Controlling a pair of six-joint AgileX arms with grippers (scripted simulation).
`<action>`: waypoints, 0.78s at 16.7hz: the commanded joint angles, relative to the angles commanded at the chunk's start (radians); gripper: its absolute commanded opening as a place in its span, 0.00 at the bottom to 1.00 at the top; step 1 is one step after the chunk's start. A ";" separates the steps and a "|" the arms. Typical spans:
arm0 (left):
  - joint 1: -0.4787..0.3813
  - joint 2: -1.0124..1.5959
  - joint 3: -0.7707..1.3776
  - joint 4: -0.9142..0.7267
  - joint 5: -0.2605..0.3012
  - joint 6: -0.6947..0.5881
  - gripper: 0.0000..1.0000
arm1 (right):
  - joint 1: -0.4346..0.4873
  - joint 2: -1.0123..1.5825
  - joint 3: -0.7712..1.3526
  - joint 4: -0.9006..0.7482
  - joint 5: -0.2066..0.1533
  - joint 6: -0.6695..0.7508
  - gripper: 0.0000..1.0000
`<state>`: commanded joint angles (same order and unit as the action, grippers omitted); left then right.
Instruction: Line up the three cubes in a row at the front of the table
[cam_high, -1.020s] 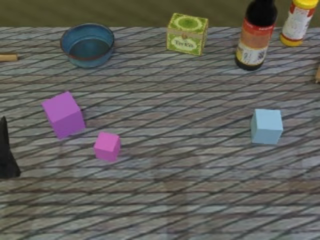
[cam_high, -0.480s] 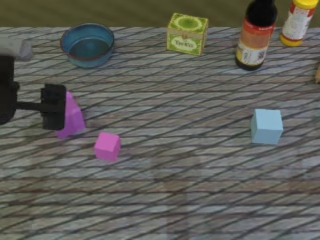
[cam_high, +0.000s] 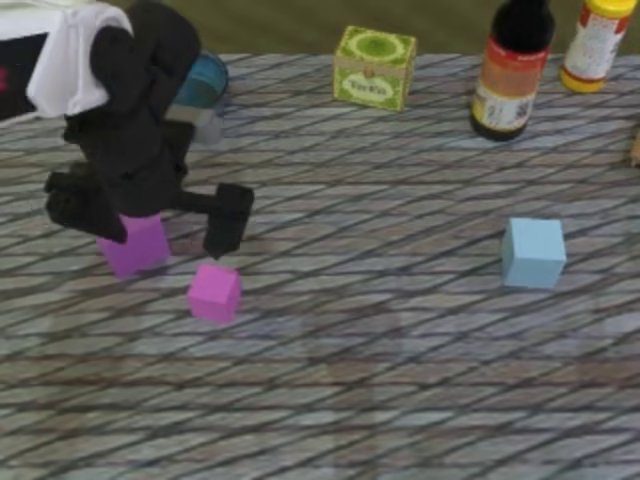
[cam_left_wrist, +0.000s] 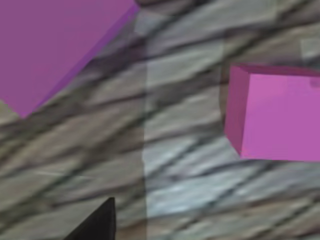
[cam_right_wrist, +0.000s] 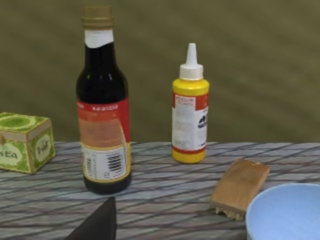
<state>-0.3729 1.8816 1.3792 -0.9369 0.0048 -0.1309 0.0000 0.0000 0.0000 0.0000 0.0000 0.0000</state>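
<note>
One arm, the left, reaches over the purple cube (cam_high: 135, 245), its pincer (cam_high: 150, 215) spread wide. Pink cube (cam_high: 214, 291) sits just beside; blue cube (cam_high: 533, 253) well apart on the counter (cam_high: 380, 380).

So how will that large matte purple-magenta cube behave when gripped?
The large matte purple-magenta cube looks rigid with flat faces, so it should sit stable and not roll. Its width likely needs the left gripper wide open. The matte finish suggests decent grip, though weight is unclear.

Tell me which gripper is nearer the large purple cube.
Left. The left gripper hangs directly over the large purple cube, fingers spread to either side. The right gripper is outside the top view, its wrist camera facing the far-right bottles.
</note>
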 joint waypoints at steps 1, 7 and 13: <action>-0.012 0.059 0.047 -0.030 0.000 -0.004 1.00 | 0.000 0.000 0.000 0.000 0.000 0.000 1.00; -0.045 0.204 0.179 -0.106 -0.003 -0.015 1.00 | 0.000 0.000 0.000 0.000 0.000 0.000 1.00; -0.042 0.210 0.165 -0.087 -0.003 -0.013 1.00 | 0.000 0.000 0.000 0.000 0.000 0.000 1.00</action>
<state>-0.4145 2.0919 1.5445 -1.0243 0.0023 -0.1440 0.0000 0.0000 0.0000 0.0000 0.0000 0.0000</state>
